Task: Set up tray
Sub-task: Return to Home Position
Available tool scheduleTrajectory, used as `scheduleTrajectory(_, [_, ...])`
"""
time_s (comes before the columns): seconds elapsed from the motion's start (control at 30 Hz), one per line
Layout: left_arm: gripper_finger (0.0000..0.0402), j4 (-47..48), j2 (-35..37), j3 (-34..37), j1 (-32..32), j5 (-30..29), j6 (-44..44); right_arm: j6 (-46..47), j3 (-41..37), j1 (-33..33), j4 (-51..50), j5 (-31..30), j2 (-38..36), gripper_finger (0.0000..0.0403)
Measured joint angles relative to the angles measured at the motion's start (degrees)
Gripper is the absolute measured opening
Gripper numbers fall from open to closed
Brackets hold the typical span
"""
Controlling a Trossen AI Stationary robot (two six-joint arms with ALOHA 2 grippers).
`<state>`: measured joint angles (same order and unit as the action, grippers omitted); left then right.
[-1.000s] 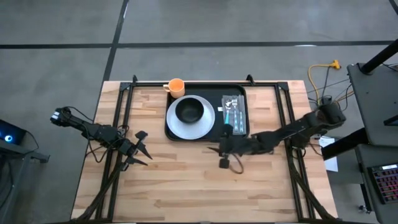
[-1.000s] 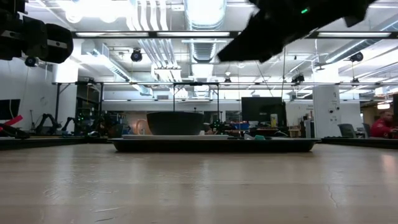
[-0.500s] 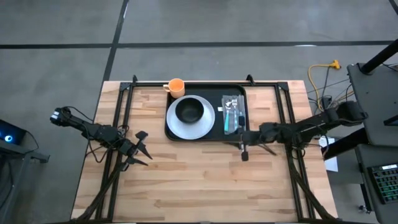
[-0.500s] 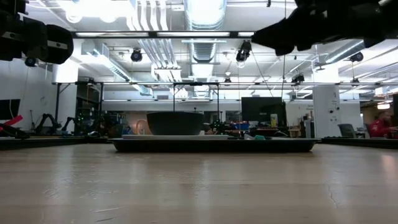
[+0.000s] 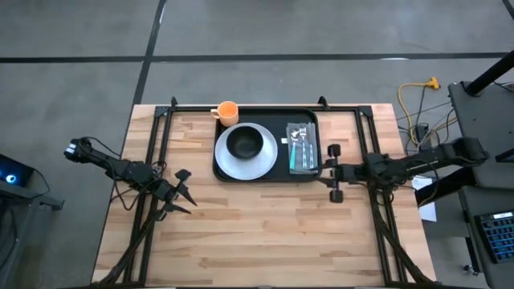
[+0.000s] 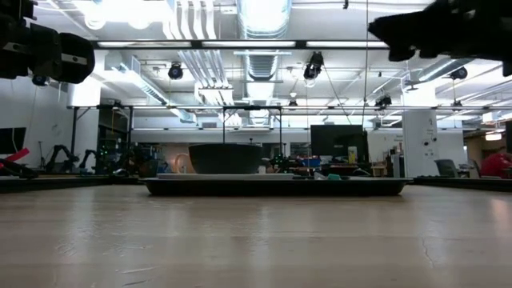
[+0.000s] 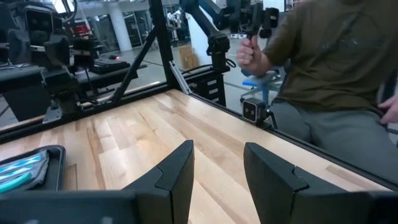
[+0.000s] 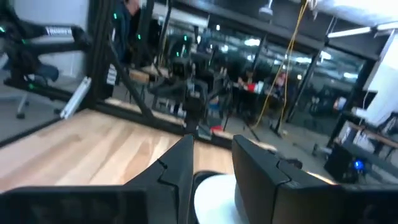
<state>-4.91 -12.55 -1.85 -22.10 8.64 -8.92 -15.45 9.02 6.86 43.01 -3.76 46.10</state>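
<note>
The tray [image 5: 265, 177] is seen lying flat on the far half of the wooden counter [image 5: 241, 233], roughly midway between the two arms. A white plate [image 5: 261, 164] is carried on its left part, and a black bowl [image 5: 245, 142] is set on that plate. On the tray's right part a gray napkin [image 5: 303, 127] is spread, with green cutlery [image 5: 295, 152] laid on it. An orange cup [image 5: 228, 111] is placed at the tray's far left corner; whether it stands inside the rim or just beside it cannot be told.

The right tool [image 5: 332, 172] is held just beside the tray's near right corner, clear of the rim, and its two fingers are parted only a little. In the low view the right arm [image 6: 448, 28] is shown raised well above the counter.

The left tool [image 5: 183, 191] is held over the left part of the counter, well apart from the tray, and its fingers are likewise parted.

In the left wrist view a seated person [image 7: 329, 62] is seen beyond the counter's edge, with one hand [image 7: 249, 53] closed round a dark handle.
</note>
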Motion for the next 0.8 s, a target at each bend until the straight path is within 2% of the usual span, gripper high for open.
scheduleTrajectory(0.27, [0.0122,0.0,-0.2,0.0,0.0,0.0,0.0,0.7,-5.1,0.0,-1.0,8.4,-11.8,0.0094])
scheduleTrajectory(0.47, [0.0122,0.0,-0.2,0.0,0.0,0.0,0.0,0.8,-7.8,0.0,-1.8,8.8,-17.1,0.0098])
scheduleTrajectory(0.8, [0.0122,0.0,-0.2,0.0,0.0,0.0,0.0,2.4,-8.5,0.0,-11.2,10.5,-26.9,0.0087])
